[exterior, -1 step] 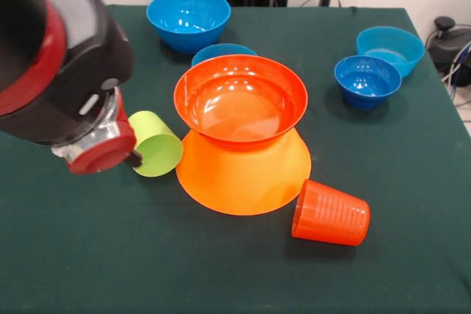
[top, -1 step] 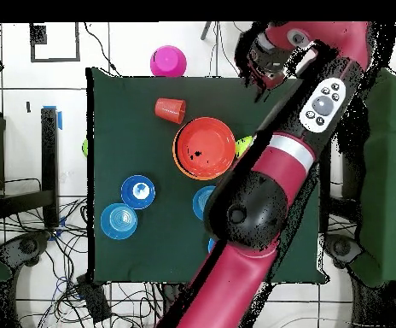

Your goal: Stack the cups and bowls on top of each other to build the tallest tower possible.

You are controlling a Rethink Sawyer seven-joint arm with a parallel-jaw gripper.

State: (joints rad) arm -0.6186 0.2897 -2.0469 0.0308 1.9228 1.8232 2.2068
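Going left to right in the front view, we first meet the red and black arm's gripper [exterior, -1 step: 136, 158], well above the dark green cloth-covered table [exterior, -1 step: 88, 255] and nearer the camera than the smooth lime-green plastic cup [exterior, -1 step: 156, 143]. That cup is tipped on its side, open mouth toward the camera. The fingers do not have hold of the cup, but we cannot tell how far they are spread; the wrist hides that.

Next, the tower [exterior, -1 step: 243, 145]: a large glossy light-orange plastic bowl [exterior, -1 step: 243, 178], upside down as a wide flared base, with a medium glossy red-orange bowl [exterior, -1 step: 241, 97] upright on top. We judge it two levels done, the rest left.

Behind the tower, a medium blue bowl [exterior, -1 step: 188, 18] sits at the far edge, and a small blue bowl [exterior, -1 step: 221, 53] peeks out just behind the red-orange rim. Just beside the base on the right lies the ribbed orange plastic cup [exterior, -1 step: 331, 215], tapered, on its side, unstacked. Far right, two more small blue bowls [exterior, -1 step: 366, 79], [exterior, -1 step: 390, 48] stand upright and touching or nearly so.

In the overhead view a pink bowl [top, -1 step: 167, 61] sits off the cloth; lime-green bowl not clearly visible.
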